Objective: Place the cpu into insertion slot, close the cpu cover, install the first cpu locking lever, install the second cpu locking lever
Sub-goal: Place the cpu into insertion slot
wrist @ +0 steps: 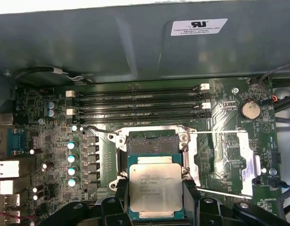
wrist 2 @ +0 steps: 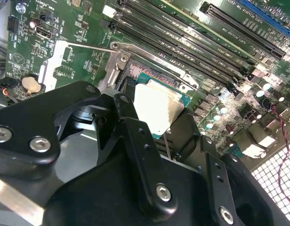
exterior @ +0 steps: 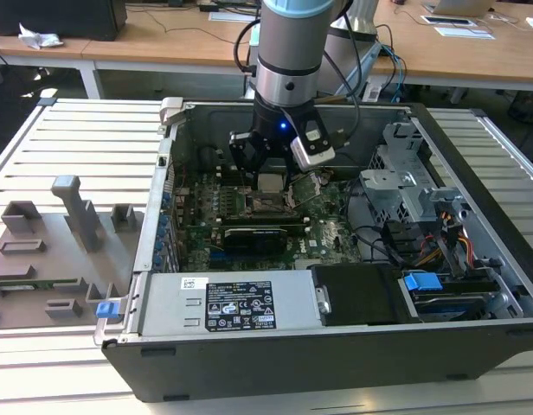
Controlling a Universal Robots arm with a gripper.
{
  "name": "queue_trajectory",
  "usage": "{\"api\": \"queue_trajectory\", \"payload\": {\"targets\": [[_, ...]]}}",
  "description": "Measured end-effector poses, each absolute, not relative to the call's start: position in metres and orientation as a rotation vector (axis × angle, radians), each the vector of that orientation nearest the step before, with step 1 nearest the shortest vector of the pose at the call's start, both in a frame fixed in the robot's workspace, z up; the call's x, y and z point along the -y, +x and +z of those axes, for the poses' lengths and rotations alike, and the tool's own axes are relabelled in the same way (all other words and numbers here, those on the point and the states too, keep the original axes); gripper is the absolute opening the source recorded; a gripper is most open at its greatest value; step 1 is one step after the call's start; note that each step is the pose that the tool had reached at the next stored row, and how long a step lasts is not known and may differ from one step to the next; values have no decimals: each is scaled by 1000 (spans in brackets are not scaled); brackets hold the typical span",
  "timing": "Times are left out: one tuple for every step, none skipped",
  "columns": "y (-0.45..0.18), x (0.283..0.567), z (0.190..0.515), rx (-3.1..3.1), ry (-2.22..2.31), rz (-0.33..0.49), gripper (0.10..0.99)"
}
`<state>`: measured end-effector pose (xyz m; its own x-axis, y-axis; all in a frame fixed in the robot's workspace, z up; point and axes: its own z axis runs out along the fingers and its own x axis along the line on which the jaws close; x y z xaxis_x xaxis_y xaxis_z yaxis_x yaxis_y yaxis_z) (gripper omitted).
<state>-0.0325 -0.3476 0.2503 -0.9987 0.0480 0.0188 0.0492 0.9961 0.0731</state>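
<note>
My gripper (wrist: 155,187) is shut on the cpu (wrist: 155,193), a flat square chip with a silver-grey top, one black finger on each of two opposite edges. In the exterior view the gripper (exterior: 272,177) hangs inside the open computer case, just above the motherboard. The insertion slot (wrist: 152,141), a square black socket with a metal rim, lies uncovered directly beyond the chip. In the second wrist view the cpu (wrist 2: 157,107) sits over the slot (wrist 2: 135,75). The cpu cover (wrist: 246,162), a silver frame plate, lies folded open beside the slot. Two thin wire levers (wrist: 215,133) stand released.
Long black memory slots (wrist: 140,101) run close beside the socket, with capacitors (wrist: 72,157) on another side. The case wall (exterior: 167,173), a drive cage (exterior: 405,186), cables and the power supply (exterior: 227,303) surround the board. A grey fixture tray (exterior: 50,251) lies at the exterior view's left.
</note>
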Motion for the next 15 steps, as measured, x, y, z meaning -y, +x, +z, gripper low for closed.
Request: {"api": "queue_trajectory", "payload": {"targets": [[-33,348,250,3122,-80,-112,545],[-33,348,250,3122,-83,-108,545],[-33,348,250,3122,-85,-105,545],[-33,348,250,3122,-88,-102,545],[-33,348,250,3122,-90,-99,545],[-33,348,250,3122,-92,-96,545],[-33,348,250,3123,-94,-92,545],[-33,348,249,3123,-95,-90,545],[-33,348,249,3123,-96,-88,545],[-33,348,249,3123,-97,-87,545],[-33,348,249,3123,-98,-85,545],[-33,348,249,3123,-99,-84,545],[-33,348,249,3123,-100,-83,545],[-33,348,249,3123,-100,-81,545],[-33,348,249,3123,-101,-80,545]]}}
